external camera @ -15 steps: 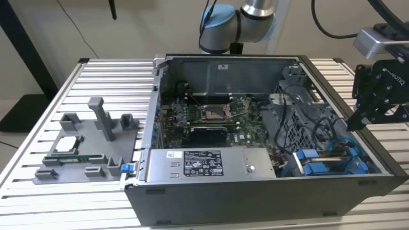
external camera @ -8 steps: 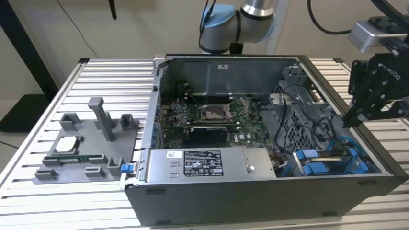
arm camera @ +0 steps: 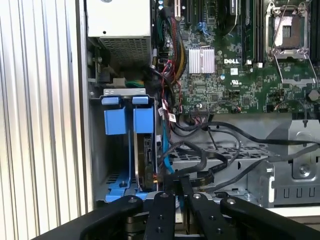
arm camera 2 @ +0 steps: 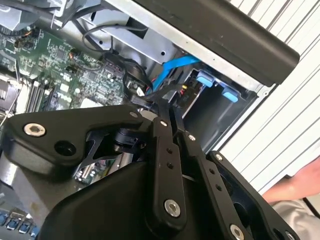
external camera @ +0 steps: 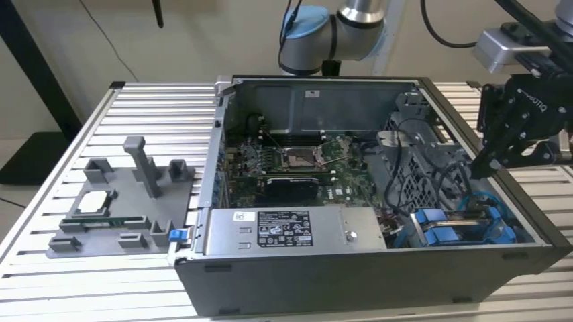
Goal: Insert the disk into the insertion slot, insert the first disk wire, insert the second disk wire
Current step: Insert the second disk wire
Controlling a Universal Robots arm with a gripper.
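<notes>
The disk (arm camera: 146, 155) stands in its blue carrier inside the insertion slot (arm camera: 124, 92), a grey cage at the case's corner. The other blue-fronted carrier (arm camera: 114, 120) sits beside it. My gripper (arm camera: 181, 183) hangs just over the cage's cable side, its fingers (arm camera 2: 165, 125) shut on a black disk wire (arm camera 2: 146, 99). That wire loops back towards the motherboard. A blue wire (arm camera: 163, 150) runs down beside the disk. In the exterior view my gripper (external camera: 484, 168) is above the case's right end, over the blue carriers (external camera: 439, 228).
The open computer case (external camera: 358, 275) lies on a slatted table. It holds a motherboard (external camera: 296, 161), a labelled grey power-supply box (external camera: 296, 231) and tangled black cables (arm camera: 225, 145). A grey fixture (external camera: 117, 201) sits at the exterior view's left. A person's hand (arm camera 2: 300, 190) is near the case.
</notes>
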